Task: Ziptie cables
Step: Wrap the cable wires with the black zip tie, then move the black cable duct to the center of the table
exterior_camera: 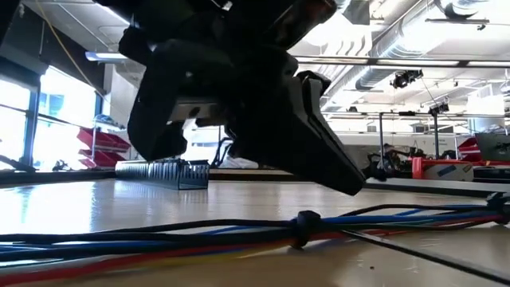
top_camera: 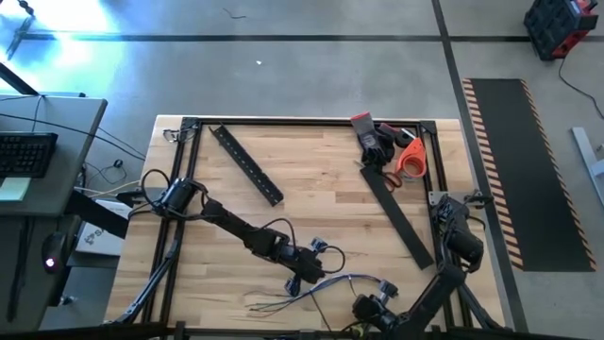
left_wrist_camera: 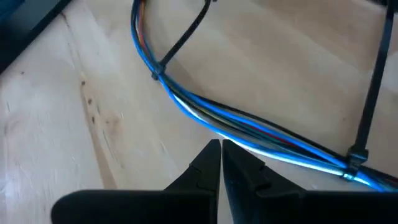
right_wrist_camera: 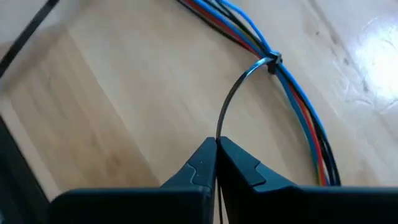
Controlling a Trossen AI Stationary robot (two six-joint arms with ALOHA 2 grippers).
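My right claw (right_wrist_camera: 216, 146) pinches the zip tie (right_wrist_camera: 231, 99) tail looped around the cables (right_wrist_camera: 298, 99). I should pull straight and slowly. My left claw (left_wrist_camera: 221, 149) is pressed together, empty, nearby.

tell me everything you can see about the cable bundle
The cables are a bundle of thin blue, red and dark wires lying in a curve on the wooden table, near its front edge. Black zip ties cinch them at several spots. One tie's head sits on the bundle, and its long tail arcs back into the right end effector, which is shut on it. The left end effector is shut just beside the bundle, holding nothing visible.
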